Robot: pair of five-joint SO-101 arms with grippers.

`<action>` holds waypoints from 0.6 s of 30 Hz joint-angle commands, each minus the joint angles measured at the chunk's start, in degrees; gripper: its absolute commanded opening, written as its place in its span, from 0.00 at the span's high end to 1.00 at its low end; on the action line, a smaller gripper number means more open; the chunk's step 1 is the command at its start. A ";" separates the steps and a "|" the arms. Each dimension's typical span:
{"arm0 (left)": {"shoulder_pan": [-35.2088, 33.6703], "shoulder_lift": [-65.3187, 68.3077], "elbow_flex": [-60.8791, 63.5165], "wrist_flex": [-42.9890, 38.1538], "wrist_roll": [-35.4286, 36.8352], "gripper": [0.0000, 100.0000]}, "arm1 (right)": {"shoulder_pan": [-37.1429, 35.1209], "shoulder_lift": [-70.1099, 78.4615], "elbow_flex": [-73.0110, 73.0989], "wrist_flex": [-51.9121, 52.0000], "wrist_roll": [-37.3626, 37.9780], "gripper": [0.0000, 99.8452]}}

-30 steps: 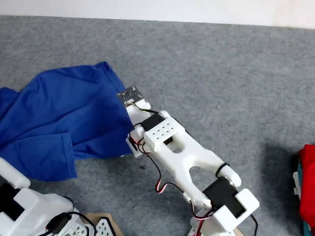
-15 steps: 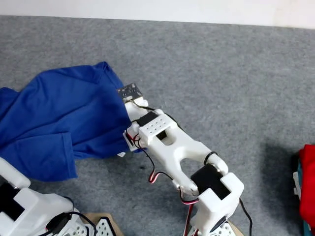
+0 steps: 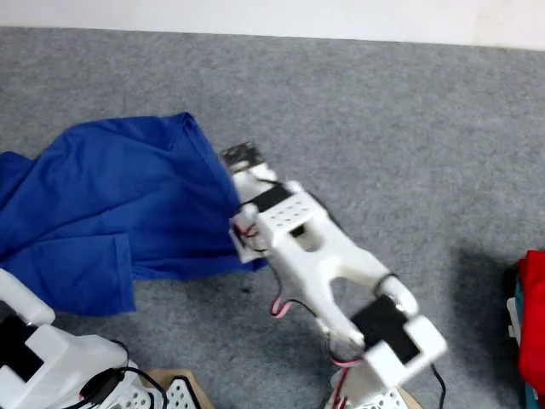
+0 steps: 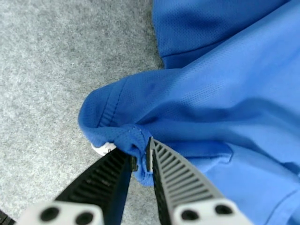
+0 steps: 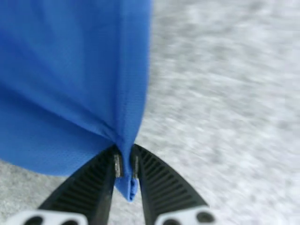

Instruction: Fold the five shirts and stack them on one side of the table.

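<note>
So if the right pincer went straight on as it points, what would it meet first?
The blue shirt: the right pincer is shut on its edge, and more cloth lies directly ahead, though depth is unclear.

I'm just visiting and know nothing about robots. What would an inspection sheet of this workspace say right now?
Surface: grey felt-like table top.
Job's things: blue shirt, crumpled and unfolded, at the left.
Clutter: red fabric at the right edge; cannot tell what.
Grippers: left gripper, jaws shut on a shirt fold; right gripper, jaws shut on the shirt's edge.
Cables: red, white and black wires along the right arm.
Surroundings: white strip beyond the table.
</note>
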 commanded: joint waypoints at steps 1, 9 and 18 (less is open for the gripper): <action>1.27 -2.51 -0.22 -0.70 -0.35 0.99 | 3.82 -12.62 5.76 -1.63 -0.35 0.99; 3.21 -2.51 -0.13 -0.79 -0.09 0.99 | 4.18 -39.87 26.24 -12.26 5.80 0.99; 4.62 -2.51 -0.40 -2.64 5.54 0.99 | 7.69 -61.05 34.68 -13.49 6.68 0.99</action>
